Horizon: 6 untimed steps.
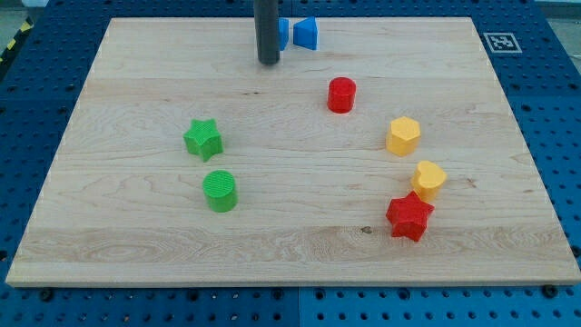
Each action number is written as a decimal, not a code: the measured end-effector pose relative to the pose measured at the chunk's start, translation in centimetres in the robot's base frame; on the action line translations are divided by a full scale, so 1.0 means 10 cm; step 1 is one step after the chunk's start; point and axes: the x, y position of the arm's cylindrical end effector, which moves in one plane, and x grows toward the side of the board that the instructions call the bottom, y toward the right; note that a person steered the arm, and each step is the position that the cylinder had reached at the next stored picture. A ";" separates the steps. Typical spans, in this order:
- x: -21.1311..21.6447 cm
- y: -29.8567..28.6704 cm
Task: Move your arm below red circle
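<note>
Red star sits nearest; red circle stands upright, my tip up-left; no jaws show.

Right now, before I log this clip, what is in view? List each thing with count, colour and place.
Wooden board: 1, light wood, fills most of the view.
Red cylinder block: 1, red, upper middle.
Red star block: 1, red, lower right, touching the yellow heart.
Yellow hexagon block: 1, yellow, right of centre.
Yellow heart-shaped block: 1, yellow, below the hexagon.
Green star block: 1, green, left of centre.
Green cylinder block: 1, green, below the green star.
Blue blocks: 2, blue, top edge, one shape unclear, partly behind the rod, one triangular, just right of it.
My tip: 1, dark rod end, up and left of the red cylinder.
</note>
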 end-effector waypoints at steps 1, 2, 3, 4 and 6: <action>0.59 0.23; 1.02 0.59; 1.03 0.62; 1.00 1.14; 0.88 1.11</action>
